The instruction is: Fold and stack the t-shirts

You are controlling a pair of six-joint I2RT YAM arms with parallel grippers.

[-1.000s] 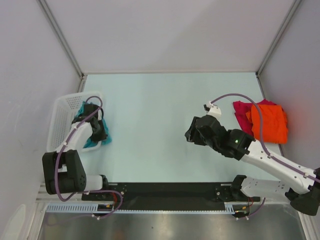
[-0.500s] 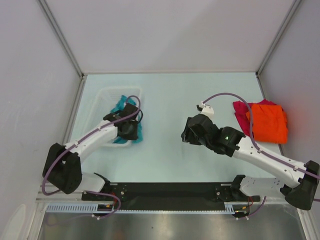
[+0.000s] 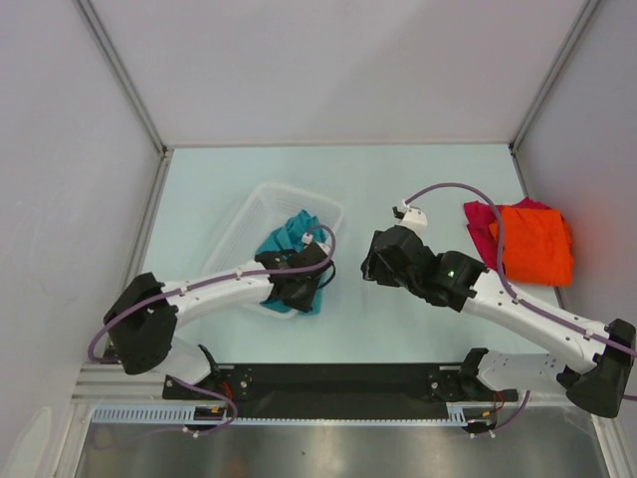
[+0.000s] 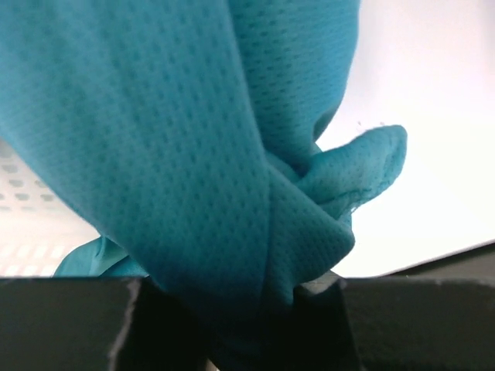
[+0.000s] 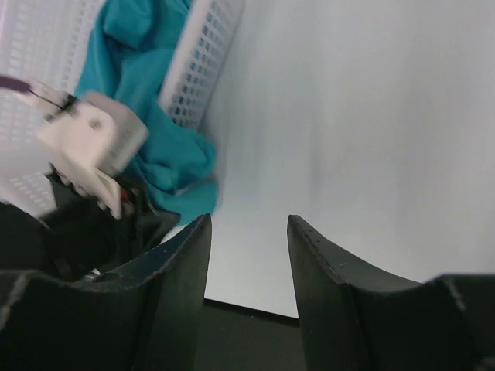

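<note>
Moved since a second ago: my left gripper (image 3: 301,289) has swung from the far left edge in toward the middle of the table (image 3: 418,179). The teal-blue t-shirt (image 3: 289,239) came with it, and so did the white mesh basket (image 3: 299,189), which now sits tilted near centre. My right gripper (image 3: 372,265) edged slightly leftward.

Reading: the shirt is out toward the folding area, but part of it still lies inside the basket, so the basket is being dragged along. Likely it needs lifting free before any spreading.

Left fingers: clamped on a bunched fold of the teal cloth (image 4: 193,154); the wrist view shows fabric filling the gap between them and hanging down past them.

Right fingers (image 5: 182,278): apart, nothing between. The teal cloth (image 5: 147,100) spills over the basket wall (image 5: 205,54) ahead and to their left, near but not touching.

Orange t-shirt (image 3: 537,244) lies folded on the magenta t-shirt (image 3: 480,221), far right.
</note>
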